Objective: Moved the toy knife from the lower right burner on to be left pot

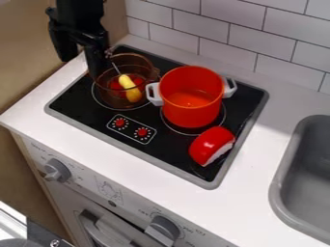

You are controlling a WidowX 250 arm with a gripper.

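We see the claw [82, 67] at the upper left, pointing down, with its two fingers spread apart and a gap between them. Right next to the claw, just below and to its right, we find the brown see-through pot [105, 92]. One finger comes down at that pot's far left rim, though we can't tell whether the two touch.

The toy knife [129, 86] is inside the brown pot, below and to the right of the claw. Its yellow handle slants down into the pot, and its thin blade points back up toward the nearer finger. We also see something red [116, 86] in there beside the handle, but we can't make out what it is.

Farther right of the claw, past the brown pot, we have the red pot [193, 110] with white handles. Beyond it, down and to the right, a rounded red toy piece [211, 144] with a white underside lies on the black stovetop [77, 103]. The gray sink [278, 188] is well away from the claw, over at the right edge of our view.
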